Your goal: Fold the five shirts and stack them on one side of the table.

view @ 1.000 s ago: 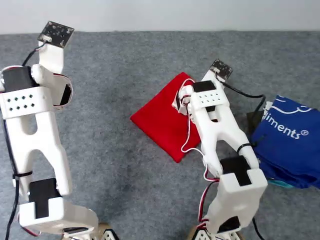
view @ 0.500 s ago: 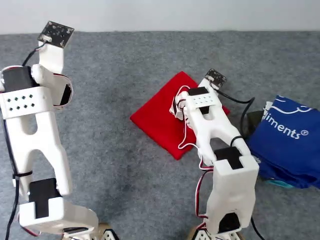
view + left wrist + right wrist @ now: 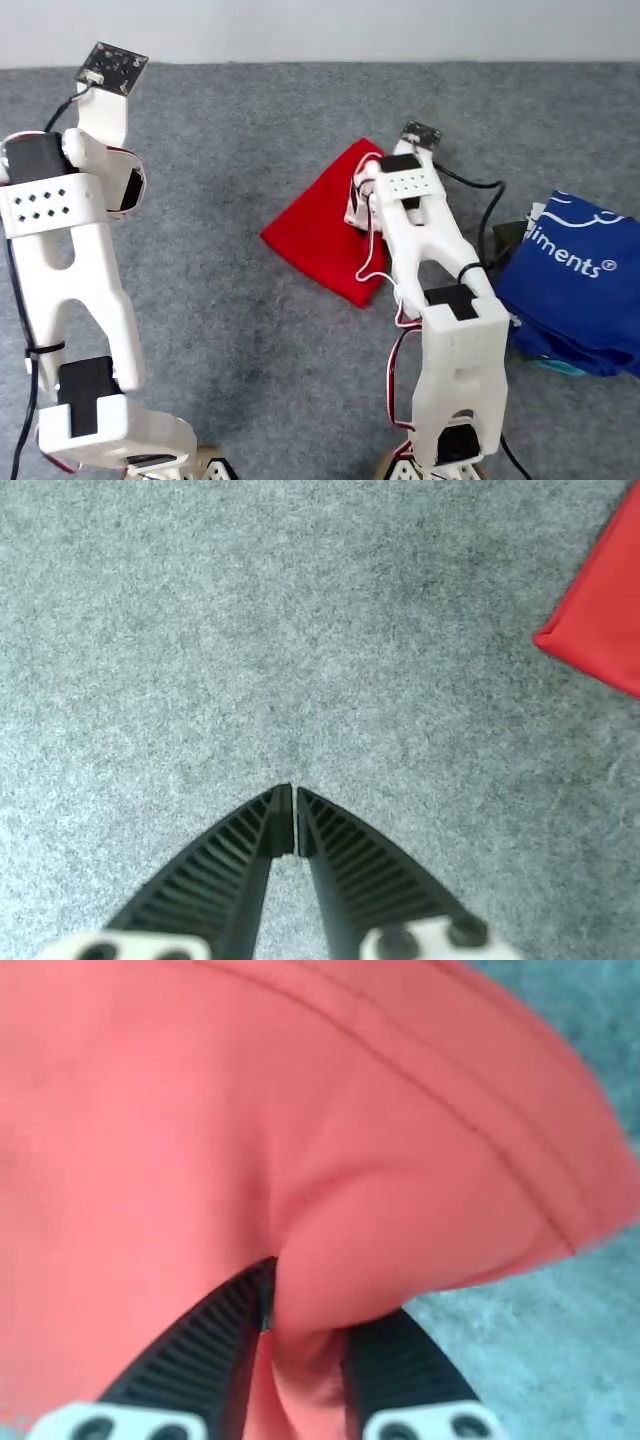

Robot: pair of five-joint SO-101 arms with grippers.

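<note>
The red shirt (image 3: 318, 238) lies folded mid-tabletop (image 3: 220, 140), left of the blue stack (image 3: 580, 290); it looks soft, light and floppy (its layers could slide apart), so a pinch through every layer at an edge seems best; the right gripper (image 3: 310, 1305) is clamped on a bunched fold, arm stretched over the shirt; the left gripper (image 3: 293, 798), fingers together on nothing, hangs over bare tabletop at the left.

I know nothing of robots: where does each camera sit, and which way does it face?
High view: fixed above, looking down on the table, red shirt, blue stack; left arm and right arm show.
Left wrist view: on the left arm's wrist, facing bare table past its shut left gripper.
Right wrist view: on the right arm's wrist, close against the red shirt pinched in the right gripper.
Shared: all three show the red shirt.
</note>
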